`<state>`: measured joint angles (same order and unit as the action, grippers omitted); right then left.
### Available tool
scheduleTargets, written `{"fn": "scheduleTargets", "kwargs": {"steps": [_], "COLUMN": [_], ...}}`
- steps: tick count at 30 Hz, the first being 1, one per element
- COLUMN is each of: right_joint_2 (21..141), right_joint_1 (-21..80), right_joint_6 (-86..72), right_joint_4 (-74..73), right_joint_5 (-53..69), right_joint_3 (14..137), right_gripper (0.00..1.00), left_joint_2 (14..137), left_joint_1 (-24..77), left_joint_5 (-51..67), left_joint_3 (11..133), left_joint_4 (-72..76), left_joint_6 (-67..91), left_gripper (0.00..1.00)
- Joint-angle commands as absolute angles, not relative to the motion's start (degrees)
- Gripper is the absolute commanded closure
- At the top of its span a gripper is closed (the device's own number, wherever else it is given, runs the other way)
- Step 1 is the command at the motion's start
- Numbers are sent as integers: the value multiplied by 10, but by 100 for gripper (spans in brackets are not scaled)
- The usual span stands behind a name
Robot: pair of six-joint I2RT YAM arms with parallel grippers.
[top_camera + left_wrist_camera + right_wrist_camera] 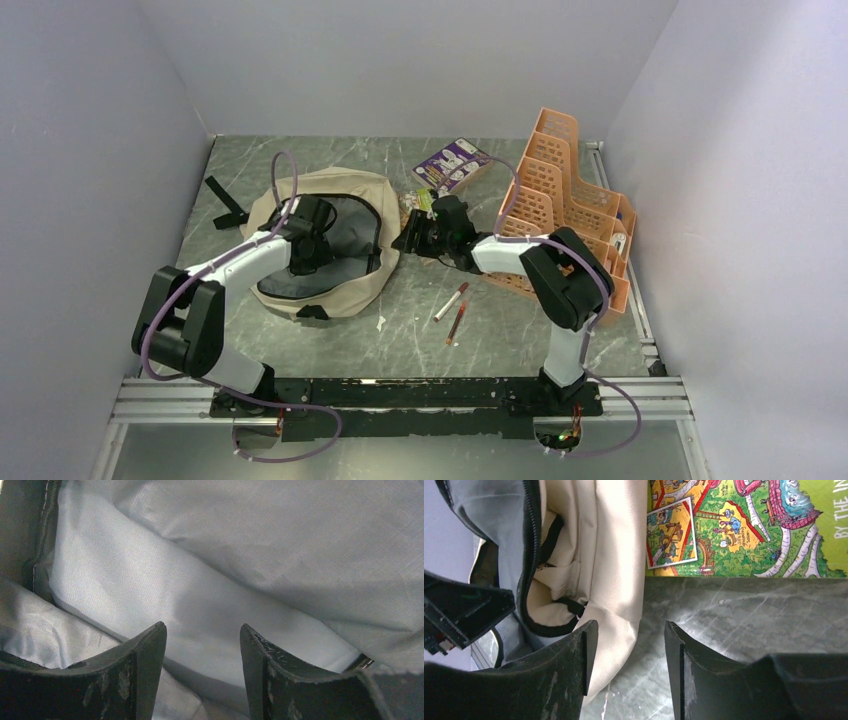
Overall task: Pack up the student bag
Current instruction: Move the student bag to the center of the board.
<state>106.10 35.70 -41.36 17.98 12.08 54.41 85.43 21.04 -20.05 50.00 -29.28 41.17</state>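
Reaching inside the student bag (345,290) with the left gripper (202,630), jaws spread, empty; hovering beside it with the right gripper (626,627), likewise spread.

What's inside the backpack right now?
Inside the backpack you can see only the left gripper, open and empty, and the grey lining. Folds of lining cover the bottom, so anything under them cannot be seen.

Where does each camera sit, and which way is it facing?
Top external: above and behind the robot, looking down on the table; both arms show.
Left wrist: inside the student bag, facing grey lining; left end effector at bottom.
Right wrist: beside the bag, facing its beige side and a green book; right end effector at bottom.
Shared: both wrist views show the bag.
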Motion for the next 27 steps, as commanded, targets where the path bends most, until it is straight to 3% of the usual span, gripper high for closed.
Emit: {"fn": "scheduleTargets", "kwargs": {"steps": [1,3,7,13,16,27], "right_joint_2": [1106,1117,1130,1133,1119,1067], "right_joint_1": [358,358,359,359,359,401], "right_joint_6": [-449,-456,-467,-471,-473,-439], "right_joint_4": [207,214,242,243,257,193], "right_joint_5": [132,139,171,191,207,234], "right_joint_3": [566,571,574,579,577,697], "right_gripper": [47,51,71,85,100,100], "left_joint_2": [836,836,830,829,828,766], "left_joint_1": [205,205,205,205,205,195], "left_joint_5": [-189,-189,-189,-189,-188,-228], "left_joint_3": [491,490,483,480,481,570], "left_joint_4": [-276,-278,-276,-277,-280,-340], "left_joint_6": [415,415,414,413,414,387], "left_gripper": [40,40,40,40,40,39]}}
